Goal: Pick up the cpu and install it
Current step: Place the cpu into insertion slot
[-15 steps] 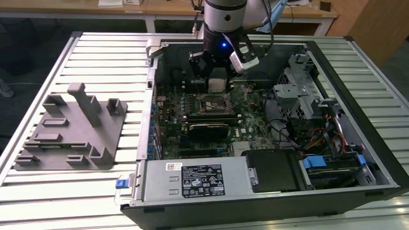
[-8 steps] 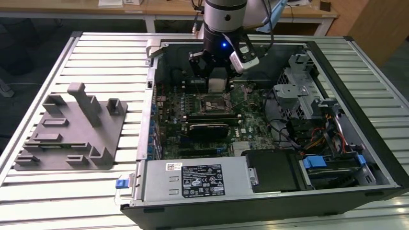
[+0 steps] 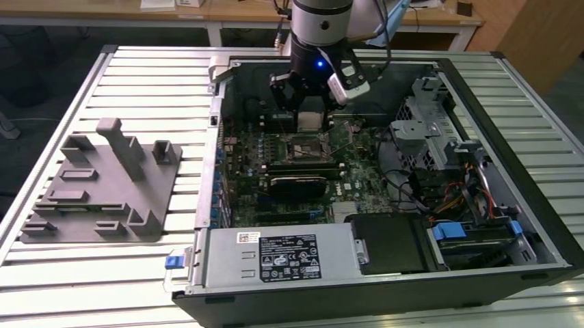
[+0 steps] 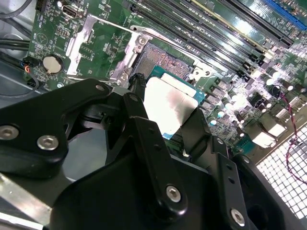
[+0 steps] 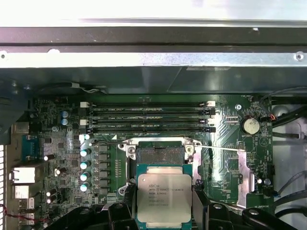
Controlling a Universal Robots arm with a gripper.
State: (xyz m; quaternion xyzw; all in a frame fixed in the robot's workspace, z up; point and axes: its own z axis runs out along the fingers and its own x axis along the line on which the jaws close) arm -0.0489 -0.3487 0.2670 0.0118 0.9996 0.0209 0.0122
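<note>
The cpu (image 3: 311,121), a flat square chip with a silver-grey top, hangs inside the open computer case with my gripper (image 3: 310,124) shut on its two sides. In both wrist views the cpu (image 5: 164,197) (image 4: 168,103) sits between the black fingers (image 5: 198,201) (image 4: 194,129), level and just off the open socket (image 5: 159,155) (image 4: 165,60). The socket's metal load plate (image 5: 245,172) is swung open to one side. In the exterior view the socket (image 3: 302,147) lies just in front of and below the chip.
A grey plastic fixture tray (image 3: 100,184) lies on the slatted table at the exterior view's left. Memory slots (image 5: 148,117) run beside the socket. A black block (image 3: 297,184), the power supply (image 3: 278,256) and a drive cage (image 3: 429,123) crowd the case.
</note>
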